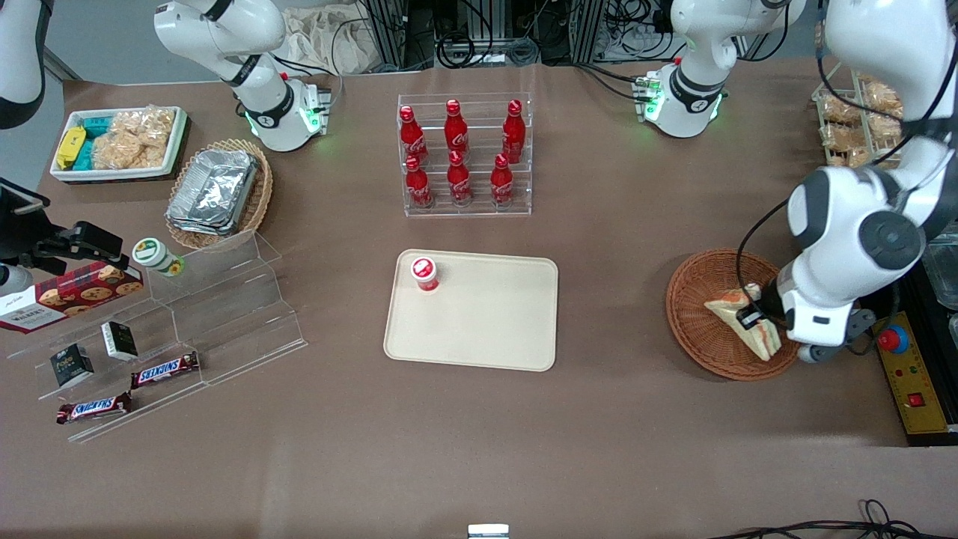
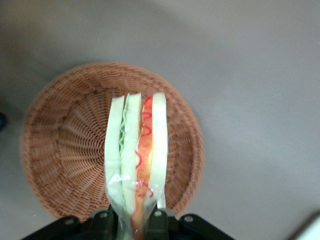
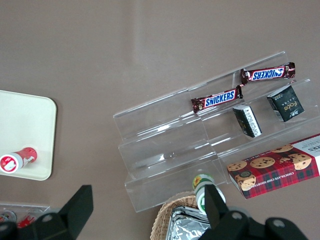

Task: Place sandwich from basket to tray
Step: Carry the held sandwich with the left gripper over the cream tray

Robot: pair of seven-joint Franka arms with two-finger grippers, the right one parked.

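Above the basket (image 1: 707, 299) at the working arm's end of the table, the bent left arm's gripper (image 1: 752, 318) pinches the sandwich (image 1: 737, 314) in its jaws — the wrist view alone shows the red-orange and green layers edge-on, lifted over the weave.

The basket (image 1: 711, 314) sits toward the working arm's end of the table. The gripper (image 1: 757, 318) is over the basket, clamped on the sandwich (image 1: 737, 311). The tray (image 1: 486, 329) lies mid-table, well apart from the basket. A bottle rack (image 1: 465, 155) stands farther from the front camera than the tray.
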